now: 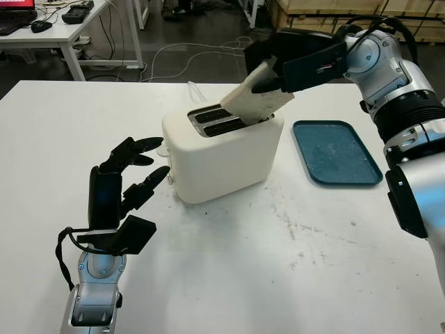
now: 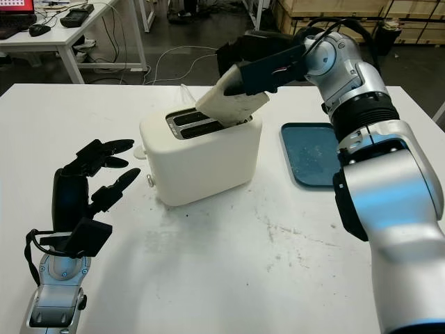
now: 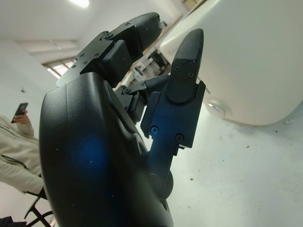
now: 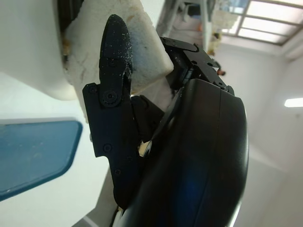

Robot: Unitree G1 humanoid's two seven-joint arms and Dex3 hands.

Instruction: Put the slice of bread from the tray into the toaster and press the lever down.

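Note:
A white toaster (image 1: 222,156) stands in the middle of the table, its two slots facing up. My right hand (image 1: 272,69) is shut on the slice of bread (image 1: 256,102), which leans tilted with its lower edge at the right-hand slot (image 1: 229,126). The right wrist view has the bread (image 4: 142,52) pinched under a black finger (image 4: 113,61) right against the toaster's top. The blue tray (image 1: 336,152) lies bare to the toaster's right. My left hand (image 1: 128,177) is open, upright beside the toaster's left end, near the lever knob (image 3: 215,106).
Behind the table's far edge are cables on a dark floor, a desk (image 1: 62,31) at the back left and wooden crates (image 1: 327,10) at the back right. A person holding a phone (image 3: 16,137) appears in the left wrist view.

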